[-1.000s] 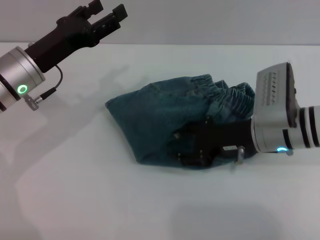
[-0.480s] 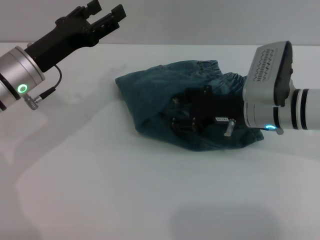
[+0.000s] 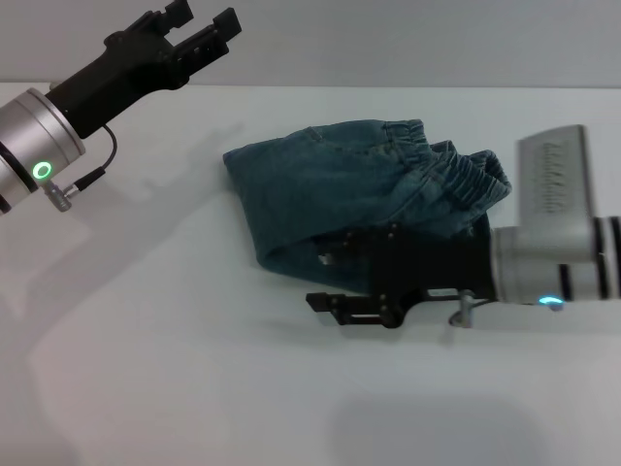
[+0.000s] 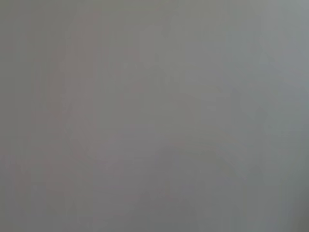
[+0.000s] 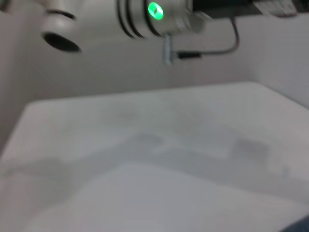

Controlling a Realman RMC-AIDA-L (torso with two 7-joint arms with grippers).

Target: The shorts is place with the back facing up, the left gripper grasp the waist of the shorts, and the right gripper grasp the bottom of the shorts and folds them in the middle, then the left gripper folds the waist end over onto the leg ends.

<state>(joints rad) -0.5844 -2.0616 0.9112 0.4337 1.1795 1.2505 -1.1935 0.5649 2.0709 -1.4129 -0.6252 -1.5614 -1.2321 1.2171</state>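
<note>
The denim shorts (image 3: 359,199) lie folded in a bunched heap on the white table (image 3: 175,369), in the upper middle of the head view. The ruffled elastic waist (image 3: 456,175) sits at the heap's right end, gathered and facing the upper right of the frame. The folded edge of the cloth runs along the heap's left and lower side. The leg hems are not clearly visible.

The right gripper (image 3: 330,282) reaches in from the right edge of the head view, low over the table at the lower edge of the shorts. Its two black fingers (image 3: 335,302) are spread apart, one just at the cloth's lower edge and the other over bare table below it. Nothing is held between them.

The left gripper (image 3: 202,21) is raised in the upper left of the head view, well apart from the shorts, with its fingers parted and empty. The green ring on its silver wrist shows at the left edge.

The left wrist view is a plain grey blank. The right wrist view shows the bare table and, at the top, the left arm's wrist (image 5: 154,14) with its green light.
</note>
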